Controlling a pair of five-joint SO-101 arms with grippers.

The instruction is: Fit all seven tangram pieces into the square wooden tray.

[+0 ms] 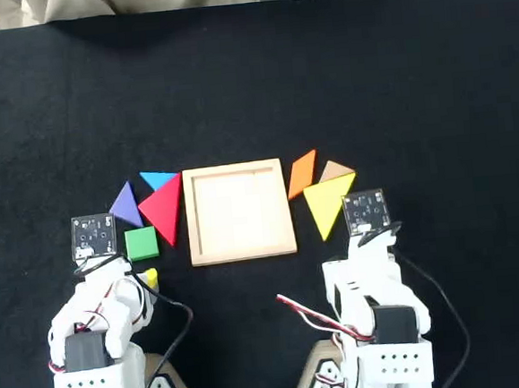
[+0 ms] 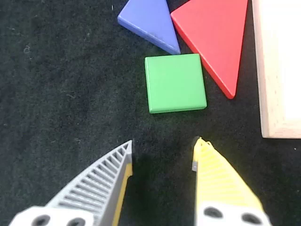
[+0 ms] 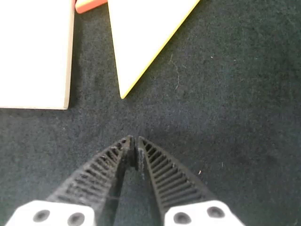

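The square wooden tray point(image 1: 242, 249) lies mid-table with nothing in it. To its left lie a red triangle point(image 1: 164, 207), a purple triangle point(image 1: 124, 204), a blue triangle point(image 1: 157, 178) and a green square point(image 1: 142, 243). To its right lie an orange piece point(image 1: 302, 173), a tan piece point(image 1: 336, 169) and a yellow triangle point(image 1: 328, 202). My left gripper point(image 2: 162, 155) is open just short of the green square point(image 2: 175, 82), with nothing between its fingers. My right gripper point(image 3: 134, 143) is shut, empty, a little short of the yellow triangle's tip point(image 3: 141, 37).
Both arm bases stand at the near table edge, with cables point(image 1: 305, 312) trailing between them. The black cloth point(image 1: 250, 78) stretches bare behind the pieces. A tray corner point(image 2: 277, 70) sits close to the left gripper's side.
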